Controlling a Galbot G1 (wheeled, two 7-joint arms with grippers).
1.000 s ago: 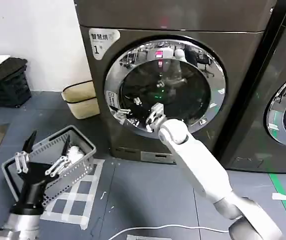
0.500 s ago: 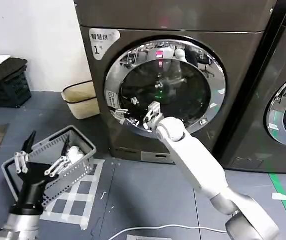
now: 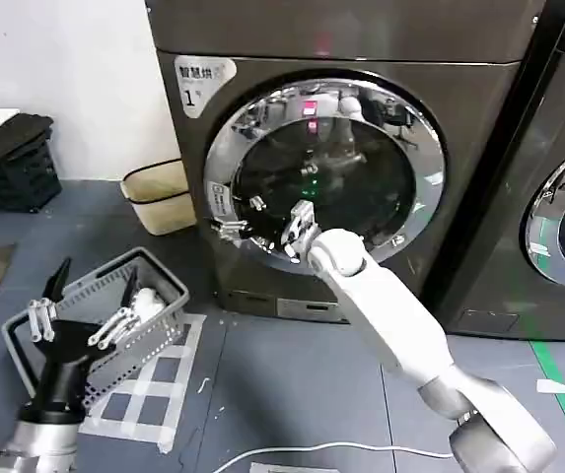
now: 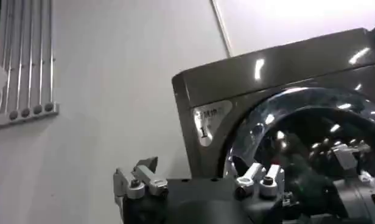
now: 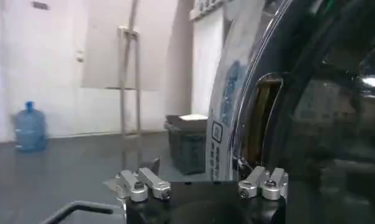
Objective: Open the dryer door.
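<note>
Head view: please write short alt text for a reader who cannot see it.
The right gripper reaches the lower left chrome rim of the round dark-glass dryer door on the dark grey machine marked "1". The left gripper hovers open above a grey perforated plastic basket.

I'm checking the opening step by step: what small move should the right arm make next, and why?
Probably keep pulling the door's left edge outward. The right gripper sits at the lower-left chrome rim, and the right wrist view shows a narrow gap there between rim and machine, so the door looks barely cracked. The left gripper waits open over the basket.
</note>
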